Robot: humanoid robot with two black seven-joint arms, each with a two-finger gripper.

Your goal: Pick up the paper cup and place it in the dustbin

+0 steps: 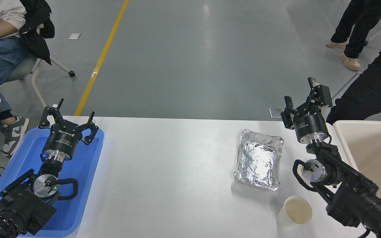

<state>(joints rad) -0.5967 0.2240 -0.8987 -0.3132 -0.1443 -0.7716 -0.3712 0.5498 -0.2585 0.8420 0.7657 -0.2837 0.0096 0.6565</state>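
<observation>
Right gripper (304, 99), jaws wide and empty, at twelve o'clock from the paper cup (295, 211); descending forearm may topple it.

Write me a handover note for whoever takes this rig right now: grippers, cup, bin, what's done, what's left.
Left gripper: open, empty, parked above the blue tray.
Right gripper: open, empty, raised near the table's far edge, between the foil tray and the dustbin.
Paper cup: upright at the table's near edge, in front of the foil tray, beside the right arm, untouched.
Dustbin: at the right edge; the part in view holds nothing.
Done: nothing yet.
Left: bring the right gripper back and down to the cup, grip it, carry it right, drop it in the dustbin.
</observation>
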